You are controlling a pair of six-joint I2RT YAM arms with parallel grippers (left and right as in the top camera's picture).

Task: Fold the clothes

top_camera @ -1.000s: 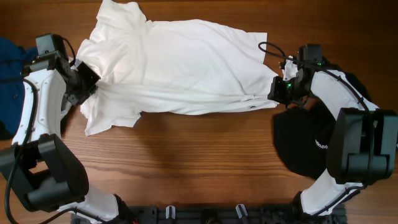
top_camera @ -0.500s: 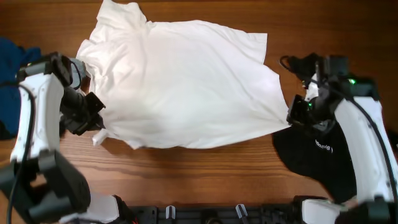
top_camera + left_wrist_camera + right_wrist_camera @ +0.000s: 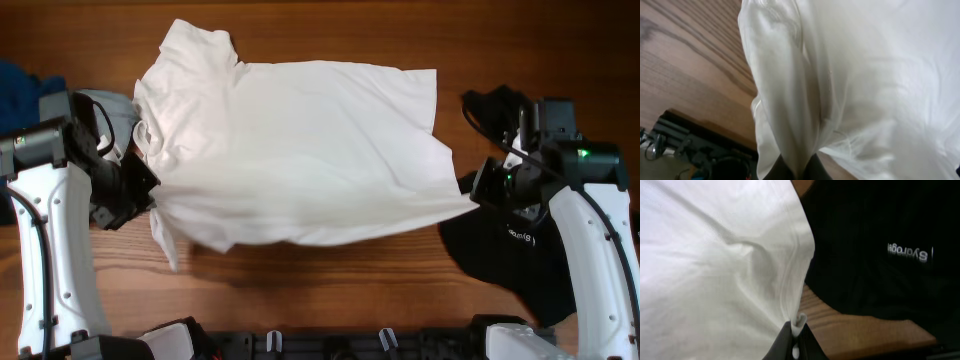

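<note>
The clothes are one large white short-sleeved shirt (image 3: 300,140), stretched across the table between my two arms, its near edge lifted and sagging in the middle. My left gripper (image 3: 150,192) is shut on a bunched fold of the shirt (image 3: 850,75) at its left near corner; in the left wrist view the dark fingertips (image 3: 815,170) pinch the cloth. My right gripper (image 3: 478,198) is shut on the hem of the shirt (image 3: 715,260) at the right near corner, the rolled edge squeezed between the fingertips (image 3: 785,345).
A black garment (image 3: 510,250) with white lettering (image 3: 907,252) lies on the wooden table (image 3: 330,270) under my right arm. A blue cloth (image 3: 20,85) lies at the far left edge. A dark rail (image 3: 330,345) runs along the table's front edge.
Both grippers have pulled the shirt's near edge toward the front and further apart. The fold that lay doubled over a second ago is drawn out flat and taut.
</note>
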